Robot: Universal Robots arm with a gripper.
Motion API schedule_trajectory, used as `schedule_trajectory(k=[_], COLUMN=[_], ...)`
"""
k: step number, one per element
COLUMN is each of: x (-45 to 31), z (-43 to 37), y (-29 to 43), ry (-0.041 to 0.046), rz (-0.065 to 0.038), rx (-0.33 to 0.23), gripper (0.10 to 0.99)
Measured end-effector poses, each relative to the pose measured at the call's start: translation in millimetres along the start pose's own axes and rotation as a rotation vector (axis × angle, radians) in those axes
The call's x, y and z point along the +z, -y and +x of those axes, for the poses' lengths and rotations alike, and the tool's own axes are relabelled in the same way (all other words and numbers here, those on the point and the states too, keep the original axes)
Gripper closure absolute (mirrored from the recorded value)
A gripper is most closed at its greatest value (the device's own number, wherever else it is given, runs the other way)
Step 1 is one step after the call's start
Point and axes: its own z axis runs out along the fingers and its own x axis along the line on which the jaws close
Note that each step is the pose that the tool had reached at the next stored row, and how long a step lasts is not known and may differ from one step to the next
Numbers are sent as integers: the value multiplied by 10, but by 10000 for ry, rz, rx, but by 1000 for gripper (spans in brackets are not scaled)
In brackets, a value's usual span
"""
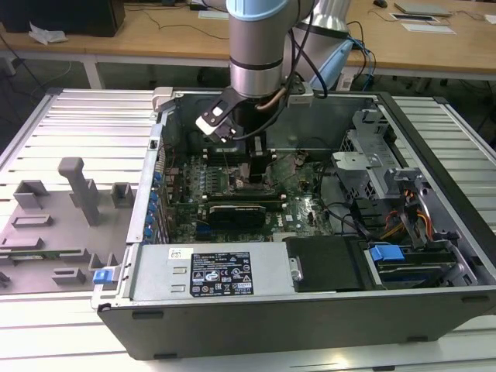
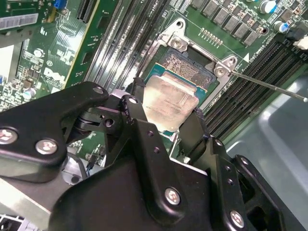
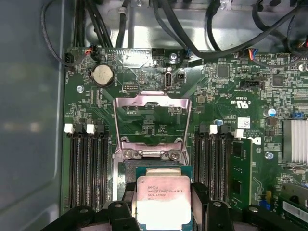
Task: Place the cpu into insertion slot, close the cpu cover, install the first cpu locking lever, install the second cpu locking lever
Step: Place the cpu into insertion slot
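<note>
We are pinching the cpu (image 2: 169,101) by opposite edges between the jaws, over the insertion slot (image 2: 190,67). We are judging it light, stiff, slick-topped and delicate underneath, so edges suit best.

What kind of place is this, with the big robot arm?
Probably a robot lab or workshop. An opened computer case lies on a metal workbench, a robot arm reaches into it with a chip in its gripper, and wooden desks stand behind.
</note>
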Motion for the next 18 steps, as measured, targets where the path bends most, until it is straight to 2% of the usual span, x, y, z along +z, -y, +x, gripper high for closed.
schedule_trajectory(k=[9,13,18], x=[77,154,183], z=[48,60,66], y=[24,44,46], ry=[1,4,18], rz=[1,2,4], rx=[13,68,314], gripper=[545,545,545])
